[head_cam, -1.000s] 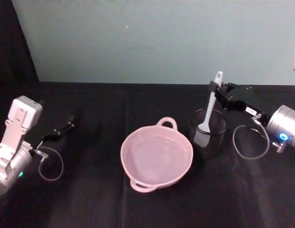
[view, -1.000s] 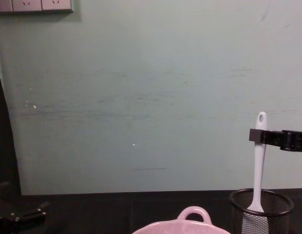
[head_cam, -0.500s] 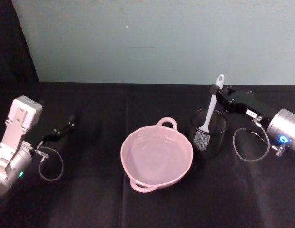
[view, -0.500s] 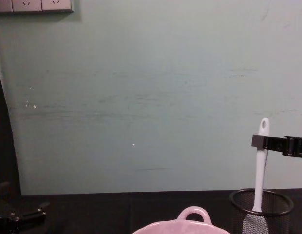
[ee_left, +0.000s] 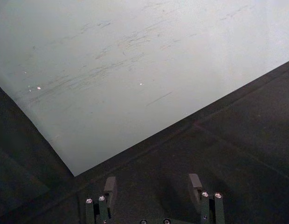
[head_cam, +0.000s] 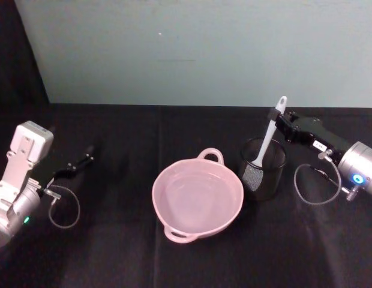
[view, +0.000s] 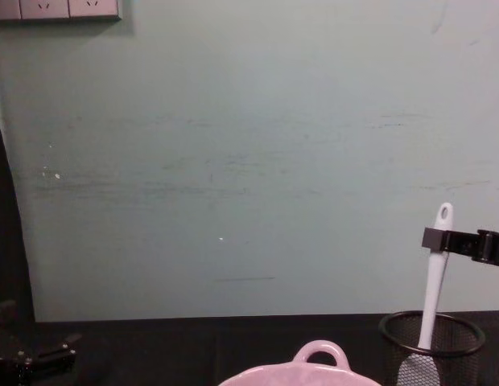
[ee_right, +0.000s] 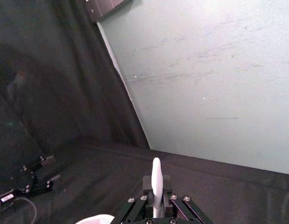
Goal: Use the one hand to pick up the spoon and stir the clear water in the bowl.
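One spoon (head_cam: 271,135) stands tilted in a black mesh cup (head_cam: 263,168) just right of the pink bowl (head_cam: 197,198), its blade down inside the mesh and its handle pinched near the holed end by the right hand (head_cam: 276,116), whose jaws are closed on it. Water sits in the bowl, most likely already stirred. Risks, as judged from here: the blade could catch the cup's mesh on the way down and tip the light cup toward the bowl; a grip so high on a slim handle could let the spoon swing or slip. Left gripper (ee_left: 153,185) rests open, well apart, on the black cloth (head_cam: 114,252).
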